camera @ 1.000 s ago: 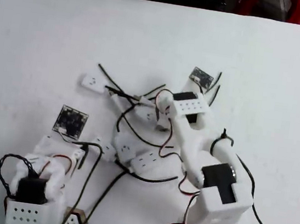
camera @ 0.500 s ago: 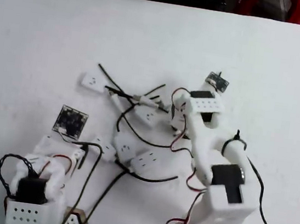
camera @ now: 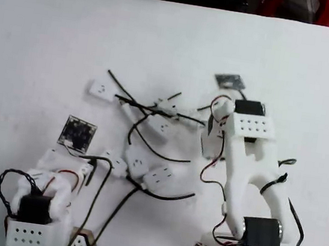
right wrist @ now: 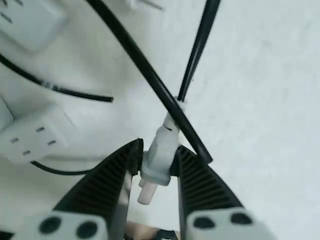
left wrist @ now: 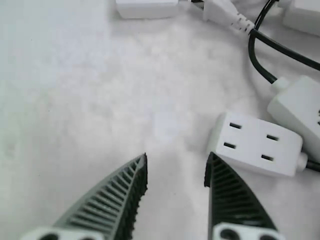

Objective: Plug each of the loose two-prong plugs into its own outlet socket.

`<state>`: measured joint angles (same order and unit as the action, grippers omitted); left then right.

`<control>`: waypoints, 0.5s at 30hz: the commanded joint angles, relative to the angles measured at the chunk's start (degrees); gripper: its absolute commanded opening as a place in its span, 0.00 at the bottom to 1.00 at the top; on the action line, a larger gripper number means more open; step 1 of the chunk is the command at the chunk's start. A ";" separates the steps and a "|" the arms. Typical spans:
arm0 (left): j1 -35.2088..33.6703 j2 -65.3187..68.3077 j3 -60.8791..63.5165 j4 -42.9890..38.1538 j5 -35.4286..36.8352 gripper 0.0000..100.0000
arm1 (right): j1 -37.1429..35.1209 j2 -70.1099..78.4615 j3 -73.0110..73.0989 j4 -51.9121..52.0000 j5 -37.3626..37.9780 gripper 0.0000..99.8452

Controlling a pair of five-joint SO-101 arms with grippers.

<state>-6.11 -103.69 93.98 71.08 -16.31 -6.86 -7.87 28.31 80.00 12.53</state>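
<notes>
Across the white table (camera: 42, 34) in the high view, several white outlet blocks (camera: 137, 165) lie among tangled black cords (camera: 154, 152), and a lone block (camera: 101, 90) sits apart from them. No plug can be seen seated in a socket from up here, so the job looks barely begun. The right arm (camera: 244, 164) is stretched out beside the tangle, and the left arm (camera: 38, 203) is folded at the near edge.

Left wrist view: the left gripper (left wrist: 176, 165) hangs open and empty over bare table. One finger is just beside a white outlet (left wrist: 255, 145) whose slots are all empty. A loose plug (left wrist: 225, 15) lies farther off.

Right wrist view: the right gripper (right wrist: 157, 149) is clamped on a held plug (right wrist: 162, 140) above the table, with a thick cord (right wrist: 145, 70) crossing in front of it. A nearby outlet (right wrist: 35, 132) has its slots free. By this showing, one plug is in hand and every insertion is left to do.

No brand, label or other writing can be read.
</notes>
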 commanded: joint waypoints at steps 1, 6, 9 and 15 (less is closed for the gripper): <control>-0.40 -0.66 -0.70 -1.32 -0.09 0.20 | -1.01 -2.51 4.66 -3.38 5.80 0.02; -0.40 -0.66 -0.70 -1.32 -0.09 0.20 | -1.10 -2.51 11.52 -11.12 8.88 0.02; -0.40 -0.66 -0.70 -1.32 -0.09 0.20 | -1.10 -2.51 12.31 -11.38 9.05 0.07; -0.40 -0.66 -0.70 -1.32 -0.09 0.20 | -1.10 -2.51 12.31 -10.42 8.79 0.11</control>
<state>-6.11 -103.69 93.98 71.08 -16.31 -7.38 -7.96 40.97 69.27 20.88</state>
